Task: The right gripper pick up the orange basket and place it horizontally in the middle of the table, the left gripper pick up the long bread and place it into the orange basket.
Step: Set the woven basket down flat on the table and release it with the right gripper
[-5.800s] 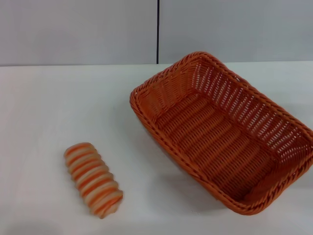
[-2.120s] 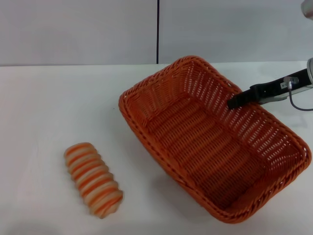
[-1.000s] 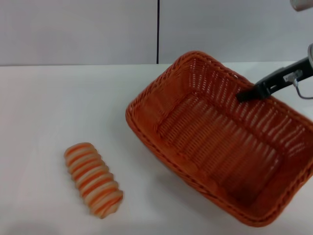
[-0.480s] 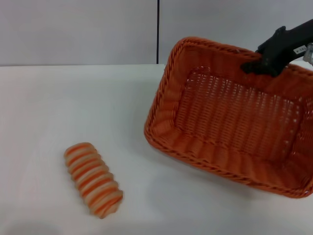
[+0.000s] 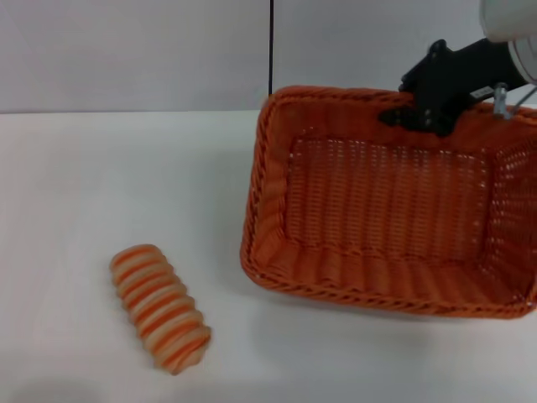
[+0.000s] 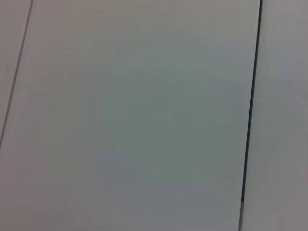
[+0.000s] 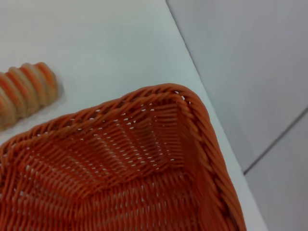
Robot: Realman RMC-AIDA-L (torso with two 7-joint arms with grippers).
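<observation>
The orange basket hangs tilted at the right of the table, its open side turned toward me and its near long rim down at the tabletop. My right gripper is shut on the basket's far long rim and holds that side up. The long bread lies on the table at the front left, apart from the basket. In the right wrist view, a corner of the basket fills the frame, with one end of the bread beyond it. The left gripper is out of view.
A grey wall with a dark vertical seam stands behind the table's far edge. The left wrist view shows only that wall. Bare white tabletop lies between bread and basket.
The right gripper took hold of the basket's far rim and lifted it. The basket has swung from a diagonal to lying lengthwise across the table and tipped toward me. The bread has not moved.
</observation>
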